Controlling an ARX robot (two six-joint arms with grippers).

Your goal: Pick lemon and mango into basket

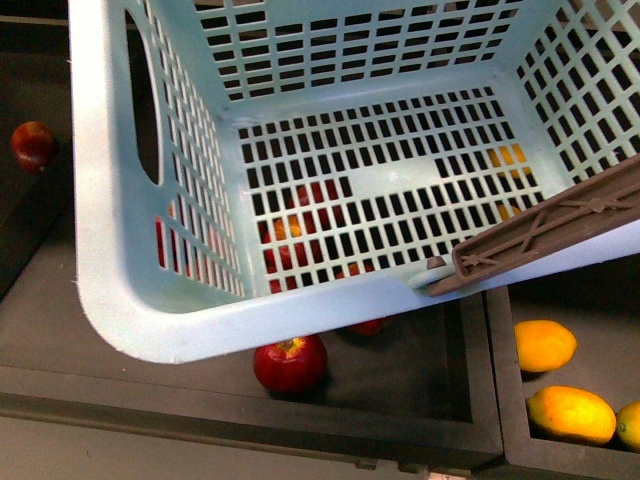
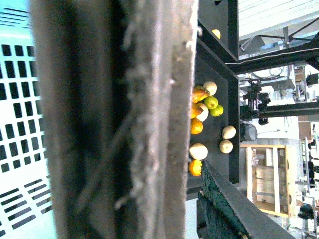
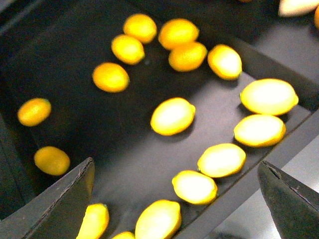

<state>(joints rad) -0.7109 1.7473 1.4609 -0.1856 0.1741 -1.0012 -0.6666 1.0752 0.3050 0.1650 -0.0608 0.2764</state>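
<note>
1. Front view: basket (image 1: 130, 300) fills the upper frame and is tilted. Its handle (image 1: 560, 230) lies across the right front corner. Red and orange fruit below show through the floor slots.
2. Apple (image 1: 290, 363) sits on the tray (image 1: 420, 400) near its front edge, half under the basket rim. Second apple (image 1: 33, 145) sits far left, outside the basket wall.
3. Right tray (image 1: 515, 440): lemon (image 1: 545, 345) is near the left edge. Mango (image 1: 572, 413) is just in front of it, by the front edge; the two sit close but apart. Neither is in the basket.
4. Right wrist view: right gripper (image 3: 175, 167) is spread wide with nothing between its fingers (image 3: 65, 199), above a yellow-fruit tray (image 3: 124, 149). Smaller orange pieces lie toward one end and bigger pale ones along the rim. Glare makes it impossible to tell lemons from mangoes here.
5. Left wrist view: the blurred handle (image 2: 124, 119) fills the frame, with the basket wall (image 2: 22, 124) beside it. Only one of left gripper's fingers can be made out, so its state can't be told.
6. Same view, beyond the handle: a mixed-fruit tray (image 2: 224, 89) holds orange, green and pale pieces clustered together.
</note>
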